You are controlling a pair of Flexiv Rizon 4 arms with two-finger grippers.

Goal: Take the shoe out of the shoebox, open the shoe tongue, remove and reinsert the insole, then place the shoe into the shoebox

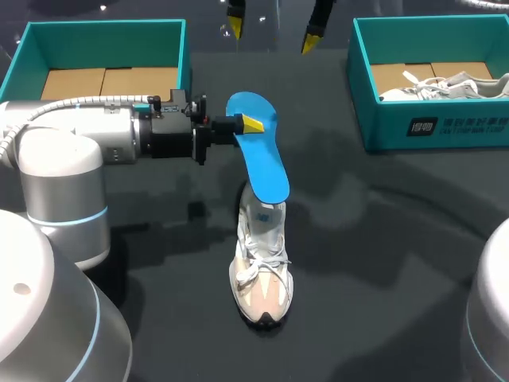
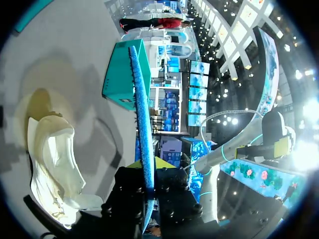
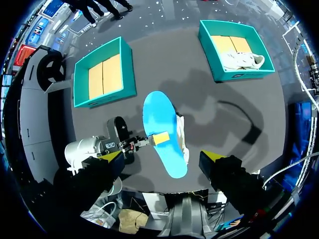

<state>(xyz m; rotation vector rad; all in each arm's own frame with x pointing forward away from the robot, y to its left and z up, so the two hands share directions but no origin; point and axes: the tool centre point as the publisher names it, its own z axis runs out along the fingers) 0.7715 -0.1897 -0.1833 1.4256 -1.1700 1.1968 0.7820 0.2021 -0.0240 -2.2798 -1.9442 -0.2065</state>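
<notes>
A white and beige shoe (image 1: 261, 267) lies on the dark table, toe toward the near edge. A blue insole (image 1: 256, 151) is held about level, well above it. My left gripper (image 1: 243, 125) is shut on the insole from the left. In the left wrist view the insole (image 2: 141, 114) shows edge-on between that gripper's (image 2: 148, 186) fingers, with the shoe (image 2: 52, 164) beside it. My right gripper (image 1: 274, 32) hangs open high above the far side and holds nothing. From there it (image 3: 163, 159) looks down on the insole (image 3: 162, 124) and shoe (image 3: 181, 134).
A teal shoebox (image 1: 433, 131) at the far right holds a second white shoe (image 1: 445, 86). A second teal box (image 1: 24, 56) at the far left shows only its cardboard floor. Both boxes (image 3: 127, 69) (image 3: 209, 47) appear in the right wrist view.
</notes>
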